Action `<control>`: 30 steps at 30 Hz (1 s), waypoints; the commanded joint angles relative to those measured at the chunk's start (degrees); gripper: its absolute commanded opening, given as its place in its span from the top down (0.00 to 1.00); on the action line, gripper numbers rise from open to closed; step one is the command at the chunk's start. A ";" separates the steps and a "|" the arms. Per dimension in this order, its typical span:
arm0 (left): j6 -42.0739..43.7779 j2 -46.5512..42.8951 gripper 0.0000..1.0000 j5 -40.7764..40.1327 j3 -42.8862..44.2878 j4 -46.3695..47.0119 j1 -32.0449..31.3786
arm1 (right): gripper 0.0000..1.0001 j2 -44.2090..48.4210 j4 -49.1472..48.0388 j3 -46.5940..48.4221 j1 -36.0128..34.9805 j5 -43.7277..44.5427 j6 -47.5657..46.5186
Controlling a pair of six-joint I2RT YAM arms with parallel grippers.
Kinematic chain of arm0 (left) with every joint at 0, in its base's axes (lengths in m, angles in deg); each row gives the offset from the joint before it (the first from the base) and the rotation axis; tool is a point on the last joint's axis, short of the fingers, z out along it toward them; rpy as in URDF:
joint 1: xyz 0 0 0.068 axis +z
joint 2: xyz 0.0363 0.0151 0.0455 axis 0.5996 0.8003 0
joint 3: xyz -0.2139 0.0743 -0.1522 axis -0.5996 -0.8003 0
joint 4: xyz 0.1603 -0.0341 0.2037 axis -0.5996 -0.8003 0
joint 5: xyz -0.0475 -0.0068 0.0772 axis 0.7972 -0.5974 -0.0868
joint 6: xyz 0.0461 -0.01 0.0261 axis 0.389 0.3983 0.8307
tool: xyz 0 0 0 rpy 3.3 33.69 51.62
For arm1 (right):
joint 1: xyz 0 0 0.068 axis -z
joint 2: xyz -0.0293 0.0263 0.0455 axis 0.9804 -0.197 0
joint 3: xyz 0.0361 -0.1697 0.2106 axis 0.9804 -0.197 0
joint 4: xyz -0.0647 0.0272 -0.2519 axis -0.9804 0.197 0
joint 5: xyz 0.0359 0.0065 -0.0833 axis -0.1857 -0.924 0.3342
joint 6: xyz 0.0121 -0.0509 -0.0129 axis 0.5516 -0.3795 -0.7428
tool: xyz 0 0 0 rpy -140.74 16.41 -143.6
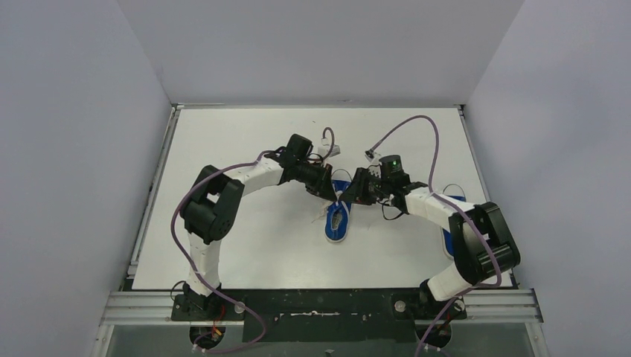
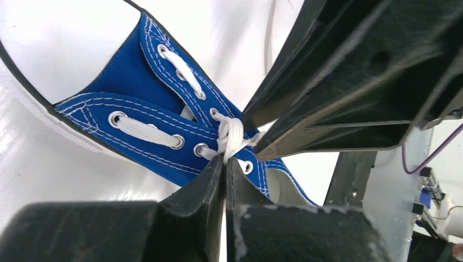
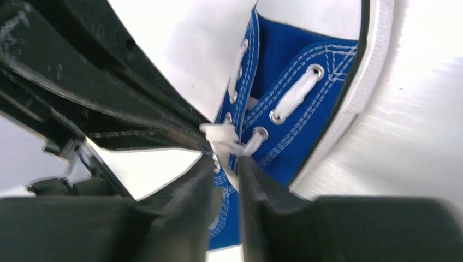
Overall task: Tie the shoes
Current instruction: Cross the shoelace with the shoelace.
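The shoe (image 1: 338,220) I am working on lies flat in the middle of the worktop (image 1: 245,245), toe away from the arm bases. Its white lace (image 2: 143,132) is crossed into a small first knot (image 2: 231,135) at the eyelets nearest the ankle opening.

My worry is that knot. It looks loose, and both hands crowd right over it, almost touching each other. If I pull unevenly, I judge the crossing could slide open. The light shoe could also lift or swivel off its spot. With so little room above the knot, the two hands could bump each other or snag the wrong strand.

The left hand (image 2: 225,161), on the shoe's left, has its fingers pressed together just beside the knot. A strand of lace runs in between them, so I take it as pinched.

The right hand (image 3: 226,164), on the shoe's right, stands narrowly parted. A strand runs down through the gap, but I cannot tell whether the fingers actually bear on it. If they don't, that end may slip free.

The second shoe (image 1: 447,244) sits well to the right of the first, half hidden under the right arm.
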 commanded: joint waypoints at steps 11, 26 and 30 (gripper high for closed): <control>4.72 -2.74 1.00 -2.12 4.28 -2.37 -0.15 | 0.51 -7.70 12.97 16.09 7.00 -31.87 -58.40; 5.05 -3.32 1.00 -2.17 2.97 0.47 0.02 | 0.59 -14.73 18.27 18.64 3.36 -38.81 -67.04; 5.25 -2.83 1.00 -2.47 3.59 0.38 0.20 | 0.62 -11.11 7.79 13.04 4.50 -37.46 -58.38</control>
